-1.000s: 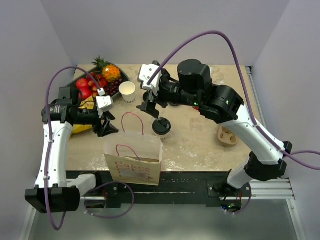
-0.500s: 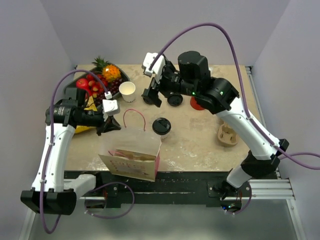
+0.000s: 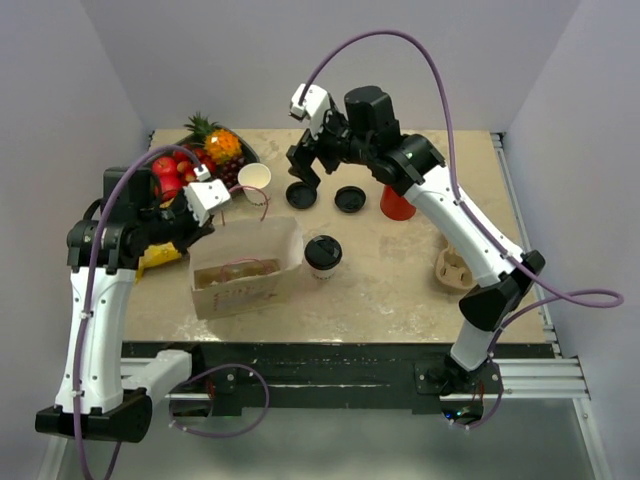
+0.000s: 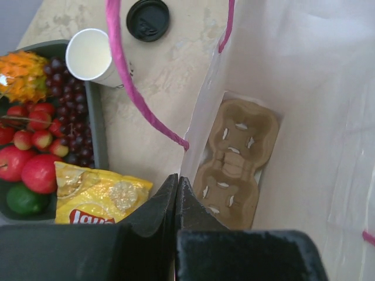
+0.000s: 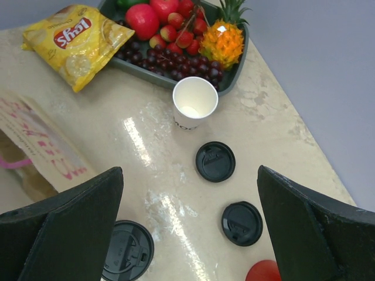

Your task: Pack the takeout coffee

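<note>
We see left pincer [image 4: 176, 187] clamped on bag [image 4: 304, 70] rim, propping its mouth open for loading; right pincer [image 5: 187, 228] spread wide above loose lid [image 5: 215, 161], likely to cap the open cup [image 5: 195, 99].

I'm seeing the bag [image 3: 245, 268] gaping upward, its mouth giving the widest way in. A cardboard carrier [image 4: 234, 167] is covering part of its floor, and the pink handle [image 4: 126, 82] is arching over the table on the tray side. The left gripper [image 4: 177, 190] is pinching the bag's rim and blocking that corner. The lidded cup [image 3: 323, 252] is standing just beside the bag, leaving only a narrow lane. The open cup [image 3: 254, 178] is crowding the fruit tray [image 3: 215, 150], with a lid [image 3: 301, 195] and another lid [image 3: 350, 198] nearby under the wide-spread right gripper [image 3: 303, 172]. Bare table [image 3: 390, 280] is lying free beyond the lidded cup.
</note>
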### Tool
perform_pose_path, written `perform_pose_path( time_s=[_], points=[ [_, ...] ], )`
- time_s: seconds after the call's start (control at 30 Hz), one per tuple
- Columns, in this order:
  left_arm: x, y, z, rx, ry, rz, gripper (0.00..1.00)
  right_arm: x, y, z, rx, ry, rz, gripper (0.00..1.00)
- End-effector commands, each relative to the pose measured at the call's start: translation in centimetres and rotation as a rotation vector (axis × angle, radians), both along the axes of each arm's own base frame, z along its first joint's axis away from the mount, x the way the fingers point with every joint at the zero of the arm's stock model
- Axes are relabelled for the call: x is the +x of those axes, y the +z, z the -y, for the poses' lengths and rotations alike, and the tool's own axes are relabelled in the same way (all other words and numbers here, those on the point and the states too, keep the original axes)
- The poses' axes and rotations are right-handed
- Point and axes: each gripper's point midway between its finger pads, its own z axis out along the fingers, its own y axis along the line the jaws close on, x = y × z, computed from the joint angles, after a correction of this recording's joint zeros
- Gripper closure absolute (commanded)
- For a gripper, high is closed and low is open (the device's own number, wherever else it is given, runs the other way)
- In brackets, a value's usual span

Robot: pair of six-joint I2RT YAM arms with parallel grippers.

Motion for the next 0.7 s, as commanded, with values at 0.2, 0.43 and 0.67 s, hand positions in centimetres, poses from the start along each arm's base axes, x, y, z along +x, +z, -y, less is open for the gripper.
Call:
perform_pose_path(
  time_s=[0.2, 0.43, 0.67],
  points=[
    [-4.3, -0.2, 0.1, -0.023, -0.019, 0.303, 1.0, -0.1, -1.3, -1.0, 0.037, 0.072, 0.002, 0.01],
    [-6.7, -0.3, 1.1, -0.054, -0.084, 0.331, 1.0, 0.5, -3.1, -2.0, 0.029, 0.108, -0.029, 0.01],
    [-7.5, 1.9, 2.0, -0.112, -0.114, 0.342, 1.0, 0.2, -5.0, -1.6, -0.013, 0.132, -0.017, 0.01]
  ],
)
